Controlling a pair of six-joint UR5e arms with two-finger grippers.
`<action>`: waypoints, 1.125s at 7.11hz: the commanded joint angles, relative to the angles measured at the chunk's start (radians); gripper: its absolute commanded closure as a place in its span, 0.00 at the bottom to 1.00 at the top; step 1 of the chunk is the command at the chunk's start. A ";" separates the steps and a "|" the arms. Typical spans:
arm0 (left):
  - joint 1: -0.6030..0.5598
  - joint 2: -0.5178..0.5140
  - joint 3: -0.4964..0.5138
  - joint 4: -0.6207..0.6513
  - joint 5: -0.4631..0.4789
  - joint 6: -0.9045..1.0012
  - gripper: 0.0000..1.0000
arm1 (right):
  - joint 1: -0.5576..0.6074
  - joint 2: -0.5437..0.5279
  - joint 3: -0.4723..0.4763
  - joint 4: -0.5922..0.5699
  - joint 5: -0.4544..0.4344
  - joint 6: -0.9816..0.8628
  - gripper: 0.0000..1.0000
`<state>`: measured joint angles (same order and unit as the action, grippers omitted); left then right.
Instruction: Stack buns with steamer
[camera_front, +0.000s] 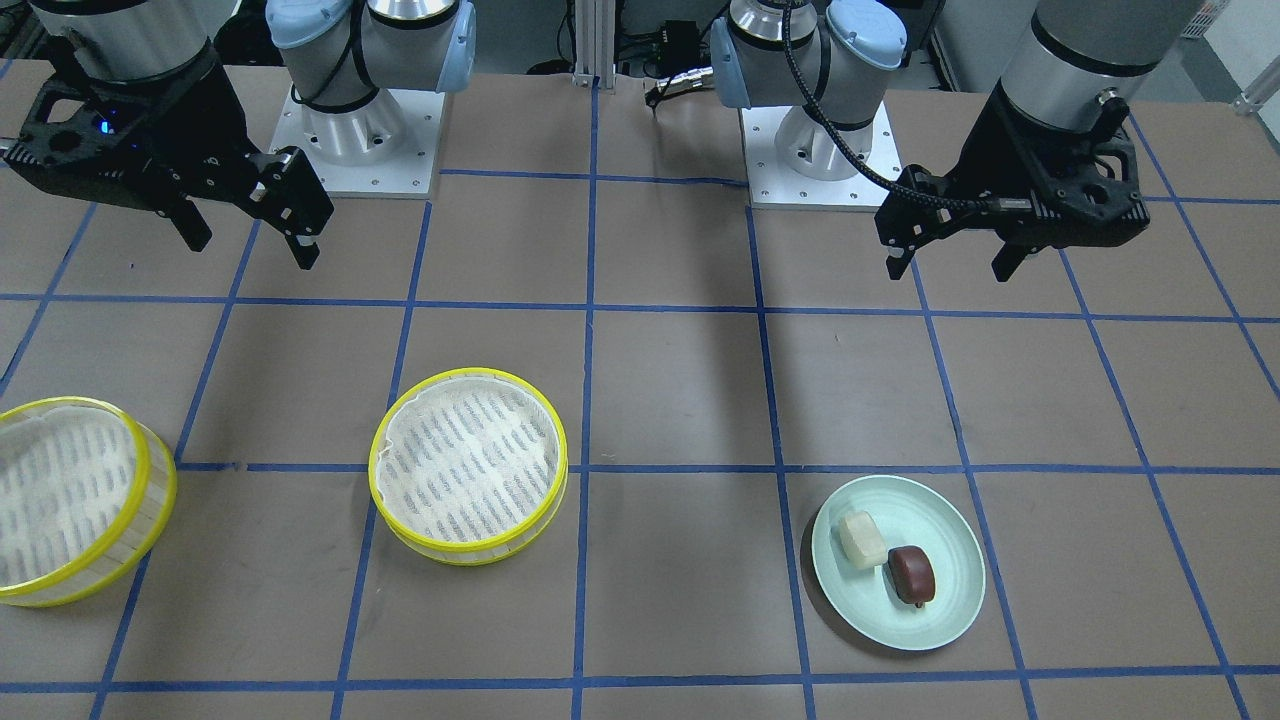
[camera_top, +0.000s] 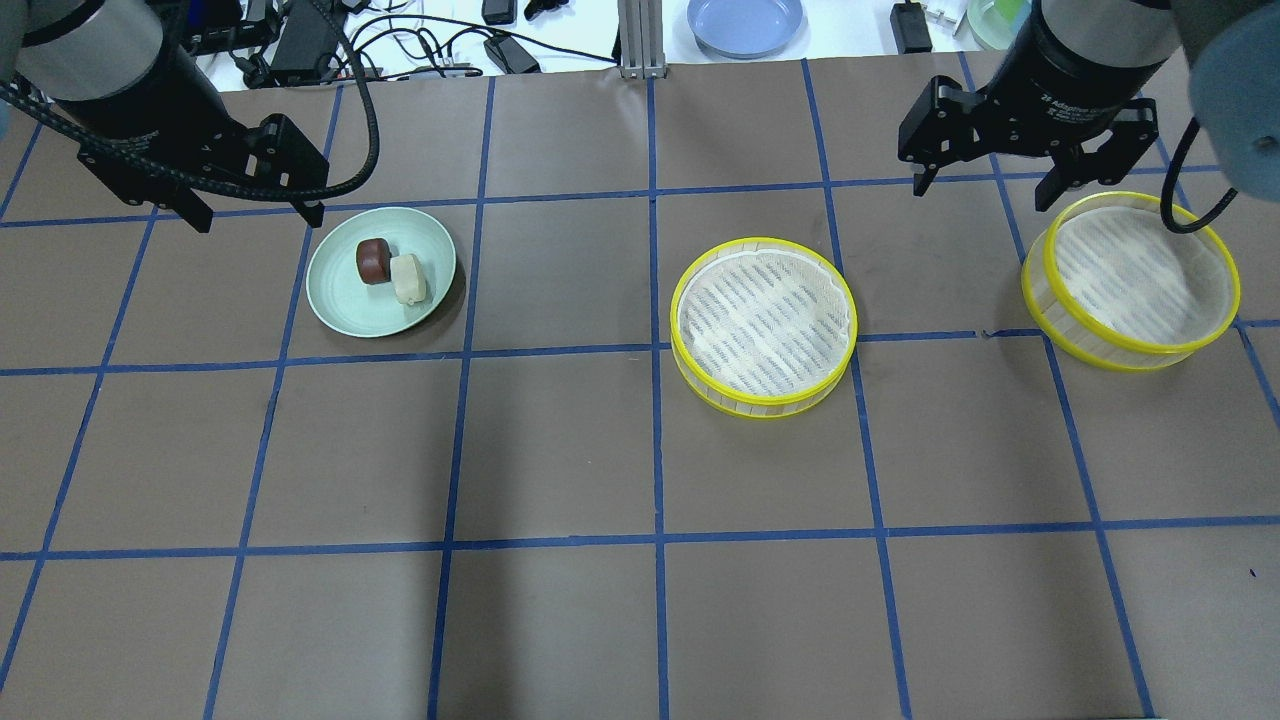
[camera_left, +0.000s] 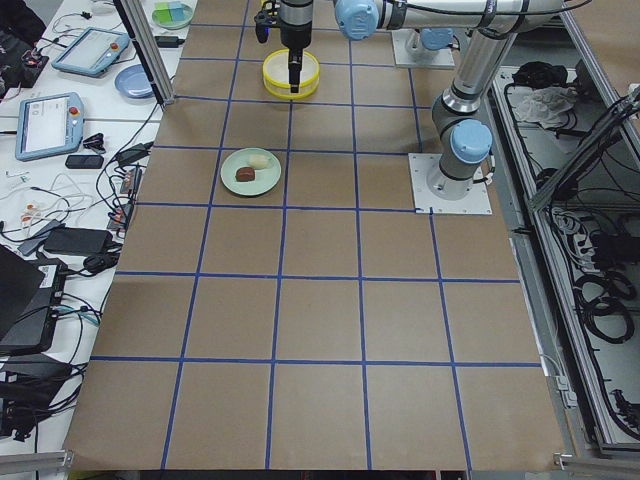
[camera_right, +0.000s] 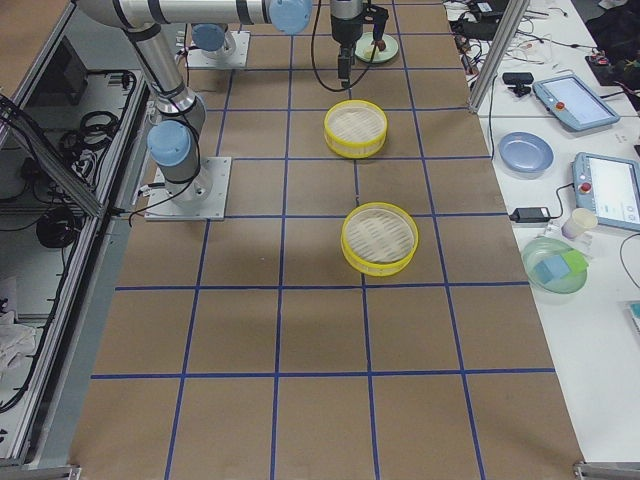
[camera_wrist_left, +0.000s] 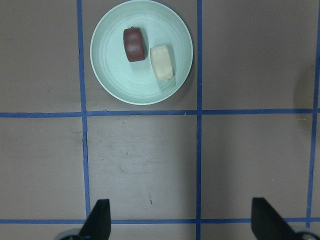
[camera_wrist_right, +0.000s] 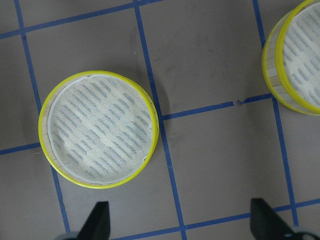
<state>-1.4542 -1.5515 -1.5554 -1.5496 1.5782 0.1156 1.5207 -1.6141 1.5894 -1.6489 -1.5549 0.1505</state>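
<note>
We hover both arms, wrists pointing down: left fingers (camera_wrist_left: 99, 220) splayed, empty, near the smooth green plate (camera_wrist_left: 107, 75) bearing a blocky cream bun (camera_wrist_left: 162, 62) and a rounded brown bun (camera_wrist_left: 134, 44). Right fingers (camera_wrist_right: 98, 220) are equally released over bare table near a round, cloth-lined, yellow-rimmed steamer tray (camera_wrist_right: 97, 130), its twin (camera_wrist_right: 300, 60) apart on the surface (camera_wrist_right: 210, 50).

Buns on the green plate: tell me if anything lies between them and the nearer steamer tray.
Nothing visible does. The cream bun and brown bun lie side by side on the plate, and only bare taped table separates it from the nearer tray, which holds only its cloth lining.
</note>
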 joint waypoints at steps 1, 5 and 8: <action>0.001 0.001 -0.003 0.000 -0.001 0.003 0.00 | 0.001 0.000 0.000 -0.009 0.006 0.000 0.00; 0.017 -0.045 -0.005 0.009 -0.003 0.007 0.00 | -0.182 0.014 0.003 -0.097 -0.112 -0.044 0.00; 0.017 -0.159 -0.076 0.223 -0.014 -0.005 0.00 | -0.458 0.092 0.001 -0.112 -0.082 -0.278 0.00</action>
<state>-1.4375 -1.6670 -1.5950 -1.4203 1.5671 0.1177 1.1750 -1.5600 1.5910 -1.7544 -1.6532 -0.0774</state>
